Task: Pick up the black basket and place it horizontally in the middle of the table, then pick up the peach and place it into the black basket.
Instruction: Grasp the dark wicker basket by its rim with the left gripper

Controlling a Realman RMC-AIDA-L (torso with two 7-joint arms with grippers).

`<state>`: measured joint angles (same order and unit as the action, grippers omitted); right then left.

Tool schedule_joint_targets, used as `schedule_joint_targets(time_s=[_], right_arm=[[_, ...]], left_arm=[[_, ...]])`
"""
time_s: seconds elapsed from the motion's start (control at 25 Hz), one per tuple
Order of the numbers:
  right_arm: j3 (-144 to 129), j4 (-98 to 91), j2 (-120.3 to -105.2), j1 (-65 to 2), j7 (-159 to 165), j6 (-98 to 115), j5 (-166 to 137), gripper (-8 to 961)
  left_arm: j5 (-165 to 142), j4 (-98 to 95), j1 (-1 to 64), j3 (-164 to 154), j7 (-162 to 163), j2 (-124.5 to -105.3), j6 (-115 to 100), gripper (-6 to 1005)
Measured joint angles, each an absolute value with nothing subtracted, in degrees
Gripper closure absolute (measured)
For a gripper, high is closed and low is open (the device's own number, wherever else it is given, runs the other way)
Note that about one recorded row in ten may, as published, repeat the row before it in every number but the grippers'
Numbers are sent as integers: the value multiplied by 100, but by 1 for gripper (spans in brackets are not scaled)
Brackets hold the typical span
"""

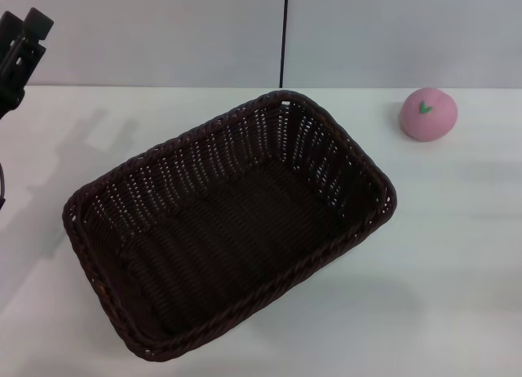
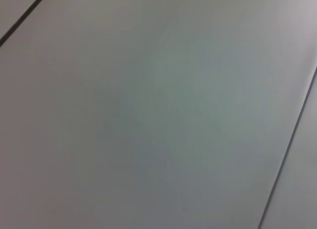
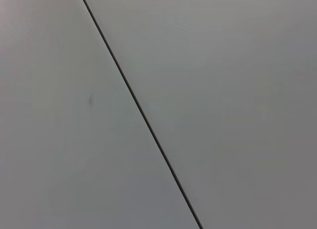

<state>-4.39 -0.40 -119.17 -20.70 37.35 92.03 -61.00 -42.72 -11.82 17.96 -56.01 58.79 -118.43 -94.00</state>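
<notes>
The black basket (image 1: 228, 222) lies empty on the white table (image 1: 457, 255), set at a slant, its long axis running from near left to far right. The pink peach (image 1: 428, 113) sits on the table at the far right, apart from the basket. My left gripper (image 1: 20, 34) is raised at the far left edge of the head view, well away from the basket and above the table. My right gripper is out of view. Both wrist views show only a plain grey wall with a dark seam.
A grey wall (image 1: 163, 34) with a vertical dark seam (image 1: 284, 34) stands behind the table's far edge. Bare tabletop lies to the right of and in front of the basket.
</notes>
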Motion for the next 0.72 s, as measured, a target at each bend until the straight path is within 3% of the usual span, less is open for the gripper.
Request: schedule_joint_targets(time_s=[0.28, 0.6, 0.72], right_arm=[[-418, 97, -11914, -2042, 3735, 9203, -6080, 391], [-438, 114, -11909, -2029, 3735, 9124, -6127, 392], [-440, 114, -11901, -2047, 3735, 9068, -6146, 392]], left_arm=[[-4272, -1127, 1775, -5614, 5894, -11853, -9445, 403], [-4272, -1281, 1800, -5833, 6002, -11775, -9352, 468], [-4276, -1458, 1828, -6019, 6221, -11678, -9126, 371]])
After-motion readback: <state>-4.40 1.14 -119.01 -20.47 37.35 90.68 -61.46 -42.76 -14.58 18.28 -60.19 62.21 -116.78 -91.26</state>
